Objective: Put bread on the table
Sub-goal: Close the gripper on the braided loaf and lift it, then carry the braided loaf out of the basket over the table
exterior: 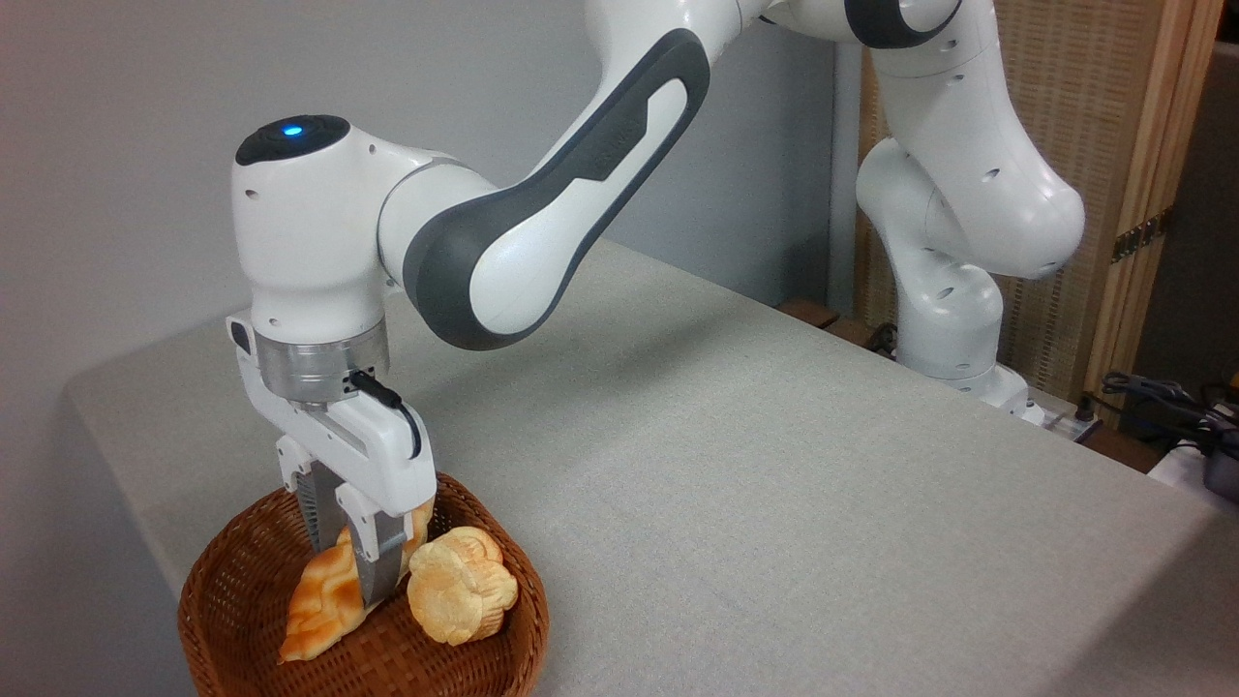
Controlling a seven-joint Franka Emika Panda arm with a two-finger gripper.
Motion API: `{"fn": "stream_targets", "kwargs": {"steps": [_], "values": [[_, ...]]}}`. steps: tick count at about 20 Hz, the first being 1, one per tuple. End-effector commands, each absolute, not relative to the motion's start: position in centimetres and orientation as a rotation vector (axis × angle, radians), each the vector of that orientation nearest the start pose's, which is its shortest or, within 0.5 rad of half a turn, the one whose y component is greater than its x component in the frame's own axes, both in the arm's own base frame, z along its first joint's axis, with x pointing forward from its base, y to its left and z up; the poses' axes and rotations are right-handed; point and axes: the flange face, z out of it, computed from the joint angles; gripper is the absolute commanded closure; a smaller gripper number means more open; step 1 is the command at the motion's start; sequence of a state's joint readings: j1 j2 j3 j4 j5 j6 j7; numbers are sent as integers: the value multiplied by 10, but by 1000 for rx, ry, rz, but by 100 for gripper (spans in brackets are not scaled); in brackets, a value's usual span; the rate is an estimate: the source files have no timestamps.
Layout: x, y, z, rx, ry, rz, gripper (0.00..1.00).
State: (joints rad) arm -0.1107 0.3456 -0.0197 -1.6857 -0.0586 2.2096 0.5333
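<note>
Reached straight down into the wicker basket (242, 581), gripper (350, 561) closing across the middle of the bread (324, 595), presumably so the loaf balances on the lift. Not on the table (774, 484) yet, with the round bun (460, 586) just beside it.

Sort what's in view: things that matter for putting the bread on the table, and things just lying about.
For the job:
- bread, in the wicker basket
- claw, its fingers either side of the bread
- table

Lying about:
- round bun in the basket
- cables at far right
</note>
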Motion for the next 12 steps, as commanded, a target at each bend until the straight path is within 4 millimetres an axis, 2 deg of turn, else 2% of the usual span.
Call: {"fn": "stream_targets", "kwargs": {"steps": [1, 4, 12], "values": [[663, -86, 420, -2980, 998, -281, 86], [664, -85, 425, -2979, 993, -292, 86], [650, -85, 486, -2953, 989, -415, 81]]}}
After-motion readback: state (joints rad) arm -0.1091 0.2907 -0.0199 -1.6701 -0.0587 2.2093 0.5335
